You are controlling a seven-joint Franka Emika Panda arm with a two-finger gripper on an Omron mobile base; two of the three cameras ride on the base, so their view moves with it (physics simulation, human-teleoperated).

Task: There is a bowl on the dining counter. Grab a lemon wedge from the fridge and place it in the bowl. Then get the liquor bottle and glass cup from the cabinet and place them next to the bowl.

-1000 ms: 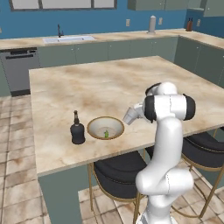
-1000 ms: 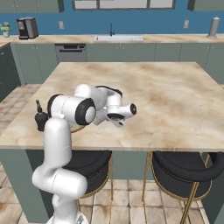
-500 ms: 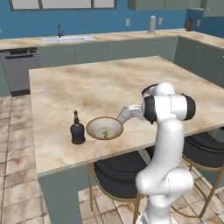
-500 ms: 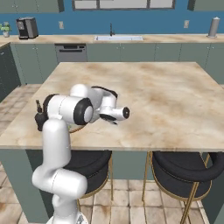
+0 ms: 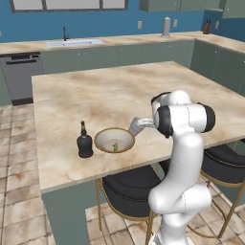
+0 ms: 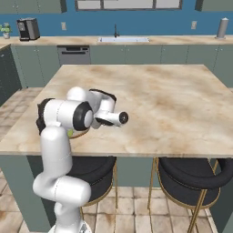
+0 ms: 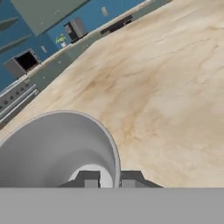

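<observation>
Beige marbled stone tops the dining counter (image 5: 143, 91), and near its front edge sits the bowl (image 5: 114, 140) with the small yellow-green lemon wedge (image 5: 115, 145) lying inside it. Just to the left of the bowl, close but apart from it, the dark liquor bottle (image 5: 84, 142) stands upright. In the left base view the gripper (image 5: 135, 127) hangs low at the bowl's right rim, carrying the translucent grey glass cup (image 5: 136, 126). In the hand view the glass cup (image 7: 61, 148) fills the lower left, and the rim wall passes between the two dark fingertips (image 7: 89, 179), so the gripper is clamped on the cup's wall. In the right base view the white arm covers most of the bowl (image 6: 78, 133), of which a sliver of tan rim shows beneath the elbow. Two dark round stools (image 5: 134, 184) stand tucked under the counter's front. Along the far wall runs another counter with a sink (image 5: 74, 43).
</observation>
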